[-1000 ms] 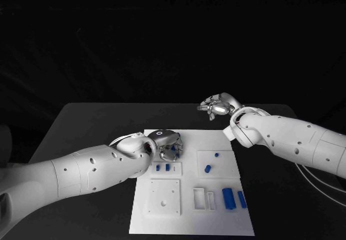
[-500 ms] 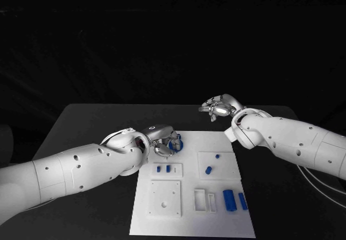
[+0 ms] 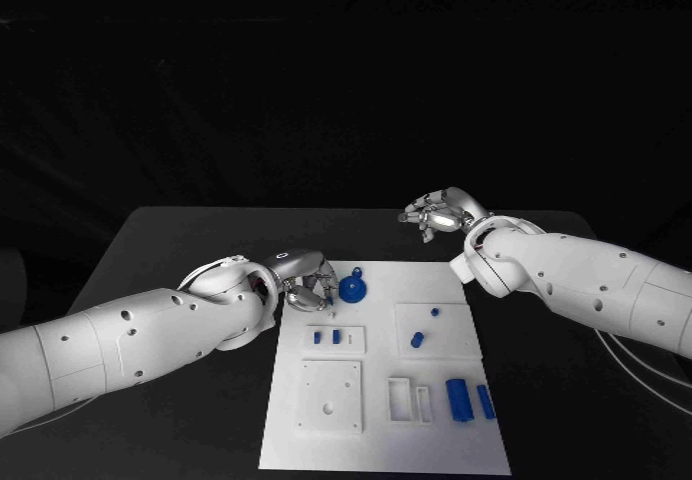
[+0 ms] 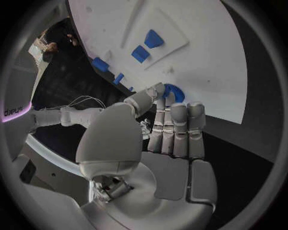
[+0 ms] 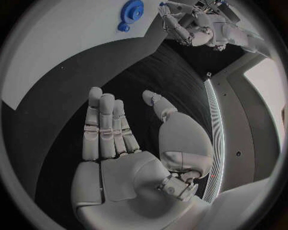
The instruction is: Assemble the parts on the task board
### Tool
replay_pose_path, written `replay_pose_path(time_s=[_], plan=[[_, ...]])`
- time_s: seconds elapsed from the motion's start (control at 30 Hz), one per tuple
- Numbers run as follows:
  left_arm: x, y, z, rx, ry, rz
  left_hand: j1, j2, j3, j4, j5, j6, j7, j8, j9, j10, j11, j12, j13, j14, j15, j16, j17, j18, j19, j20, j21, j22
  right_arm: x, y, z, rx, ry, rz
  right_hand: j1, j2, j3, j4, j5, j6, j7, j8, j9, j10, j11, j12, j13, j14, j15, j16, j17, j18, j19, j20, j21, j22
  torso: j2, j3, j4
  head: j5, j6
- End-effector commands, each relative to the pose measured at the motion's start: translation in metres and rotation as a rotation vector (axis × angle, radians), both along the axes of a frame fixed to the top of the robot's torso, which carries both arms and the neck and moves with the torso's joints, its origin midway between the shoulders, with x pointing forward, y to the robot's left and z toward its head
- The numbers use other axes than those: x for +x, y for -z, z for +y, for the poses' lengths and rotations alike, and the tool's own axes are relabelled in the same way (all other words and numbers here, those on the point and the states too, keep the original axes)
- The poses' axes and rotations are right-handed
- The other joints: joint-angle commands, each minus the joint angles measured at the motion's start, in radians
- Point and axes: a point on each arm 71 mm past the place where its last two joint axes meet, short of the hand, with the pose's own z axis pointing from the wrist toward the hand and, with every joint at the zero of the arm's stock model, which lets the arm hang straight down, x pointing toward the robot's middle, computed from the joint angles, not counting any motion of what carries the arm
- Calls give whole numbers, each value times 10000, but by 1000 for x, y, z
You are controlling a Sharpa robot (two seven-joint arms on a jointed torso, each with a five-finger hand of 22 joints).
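A round blue gear-shaped part [image 3: 351, 290] with a small knob lies flat on the far left corner of the white task board [image 3: 382, 440]. My left hand [image 3: 303, 284] hovers just left of it, fingers curled, holding nothing. In the left wrist view the part [image 4: 173, 90] shows just past the fingertips [image 4: 179, 109]. My right hand [image 3: 438, 212] hangs above the black table beyond the board's far right corner, palm spread and empty [image 5: 114, 143]. The right wrist view shows the gear [image 5: 132, 9] on the board, with the left hand [image 5: 192, 28] apart from it.
Two small blue pieces [image 3: 326, 337] stand in a raised left plate, and two more [image 3: 417, 338] on the right plate. Blue bars [image 3: 459, 398] lie near white slot frames [image 3: 400, 397] at the near right. A white square plate with a hole [image 3: 329, 395] sits near left.
My left hand has drawn back to the left from over the blue gear, which now lies uncovered on the far left corner. The right hand has stayed put.
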Motion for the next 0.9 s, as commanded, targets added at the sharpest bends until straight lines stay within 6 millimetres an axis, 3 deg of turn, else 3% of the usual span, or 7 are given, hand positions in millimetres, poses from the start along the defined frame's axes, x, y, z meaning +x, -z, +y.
replay_pose_path(time_s=[0.03,0.9], plan=[[-1,1,1,5,127,188,-16,114,79,-11,42,75,0,42,-14,633,98,62,302,88,-22,51,-8,316,70,-383,56,13,0,0,1,0,-126,-32,-69,31,-14,-37,57,-13,64,45,-12,-68,-29,63,-13,-39,12,-52,9,145,99,1,-40,18,7,-1,-5,-4,-12],[-4,12,0,218,239,626,-38,123,79,-13,43,79,-1,44,-24,655,94,28,310,113,-26,69,-8,314,81,-388,63,21,0,0,2,7,-149,-35,-66,33,-12,-41,60,-13,64,47,-15,-73,-28,76,-32,-39,12,-56,12,145,103,2,-52,26,5,11,-13,38,-56]])
